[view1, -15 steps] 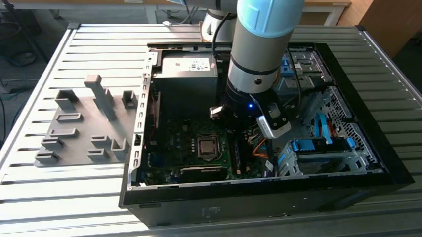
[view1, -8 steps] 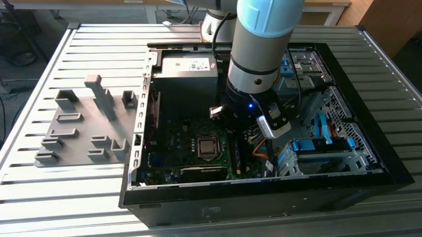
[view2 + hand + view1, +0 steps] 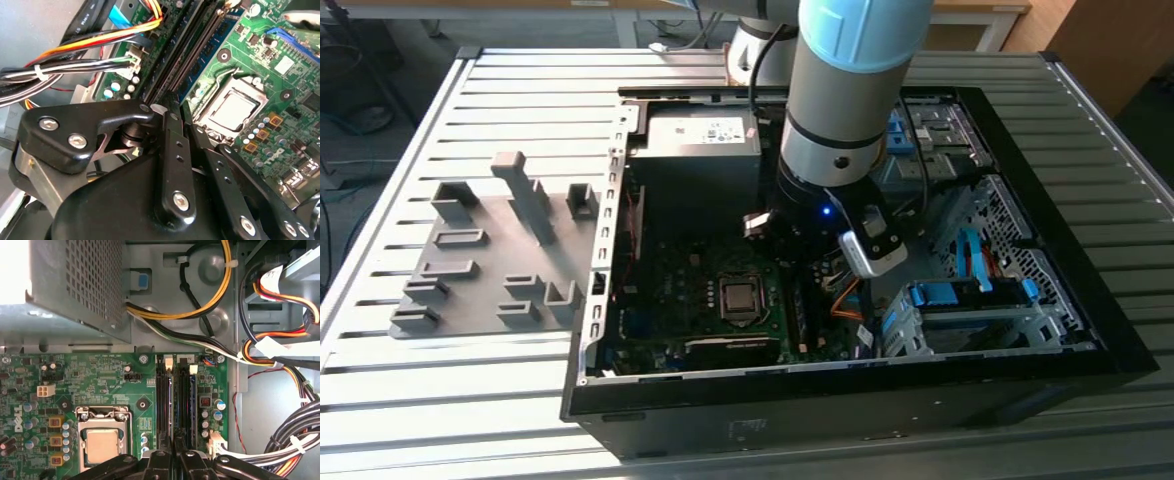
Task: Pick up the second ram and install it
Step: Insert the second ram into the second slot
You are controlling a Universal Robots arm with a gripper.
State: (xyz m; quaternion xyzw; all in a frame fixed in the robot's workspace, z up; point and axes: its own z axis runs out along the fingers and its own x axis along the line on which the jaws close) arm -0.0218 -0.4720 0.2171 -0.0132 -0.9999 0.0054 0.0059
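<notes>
One gripper [image 3: 170, 452], closed on the second ram [image 3: 170, 405], over its slot.

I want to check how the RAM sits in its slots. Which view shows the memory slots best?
The first wrist view: the memory slots run lengthwise, square-on, beside the CPU socket, down to the gripper. The second wrist view shows them obliquely, partly behind the gripper. In the exterior view they are a dark strip below the arm.
</notes>
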